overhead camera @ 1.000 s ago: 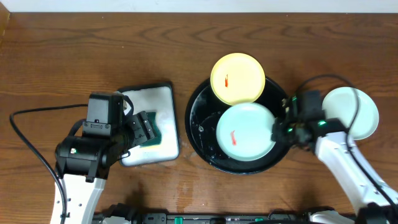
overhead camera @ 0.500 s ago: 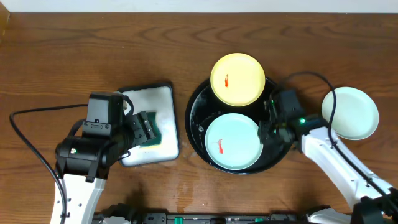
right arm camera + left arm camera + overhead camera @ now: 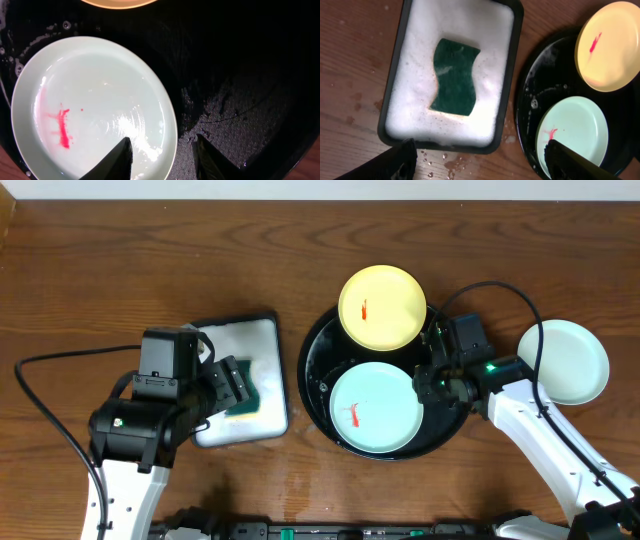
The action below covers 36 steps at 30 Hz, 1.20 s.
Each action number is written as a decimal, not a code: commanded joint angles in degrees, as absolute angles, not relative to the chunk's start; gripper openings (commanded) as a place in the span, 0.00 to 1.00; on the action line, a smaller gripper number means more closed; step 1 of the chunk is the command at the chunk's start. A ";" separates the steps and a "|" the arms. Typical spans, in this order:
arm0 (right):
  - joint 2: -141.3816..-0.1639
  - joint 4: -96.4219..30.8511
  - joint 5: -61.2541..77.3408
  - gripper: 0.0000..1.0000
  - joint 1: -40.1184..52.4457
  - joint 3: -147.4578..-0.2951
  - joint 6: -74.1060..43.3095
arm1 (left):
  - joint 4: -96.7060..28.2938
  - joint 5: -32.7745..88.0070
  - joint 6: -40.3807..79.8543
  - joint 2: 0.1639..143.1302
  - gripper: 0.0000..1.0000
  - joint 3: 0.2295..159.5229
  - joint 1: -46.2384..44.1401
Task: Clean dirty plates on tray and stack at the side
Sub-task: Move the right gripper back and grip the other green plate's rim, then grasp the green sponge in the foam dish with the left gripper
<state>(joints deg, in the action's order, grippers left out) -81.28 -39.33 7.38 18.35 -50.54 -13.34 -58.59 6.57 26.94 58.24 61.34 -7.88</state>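
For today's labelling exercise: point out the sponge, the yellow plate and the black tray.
sponge (image 3: 454, 76): left wrist view, its middle.
yellow plate (image 3: 382, 305): overhead view, its centre.
black tray (image 3: 313, 380): overhead view, left side.

No text, label, brand, number or sign can be read in any of the views.
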 commanded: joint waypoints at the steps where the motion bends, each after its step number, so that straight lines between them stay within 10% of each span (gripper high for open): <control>1: -80.82 -39.70 8.01 0.38 18.65 -50.83 -12.84 | -57.95 1.48 26.59 59.70 0.82 60.07 -7.79; 17: -80.82 -39.70 8.01 0.38 18.76 -50.83 -14.74 | -46.24 2.61 24.36 88.53 0.67 49.69 -9.45; 25: -80.82 -39.64 7.99 0.38 18.74 -50.83 -14.74 | -40.82 7.77 20.14 99.24 0.08 49.71 -9.45; 33: -80.82 -39.64 7.97 0.38 18.74 -50.83 -14.72 | -46.28 7.70 19.51 93.89 0.09 53.39 -8.54; 36: -80.82 -39.64 7.97 0.37 18.74 -50.83 -14.72 | -47.00 6.66 19.51 89.58 0.34 54.26 -8.36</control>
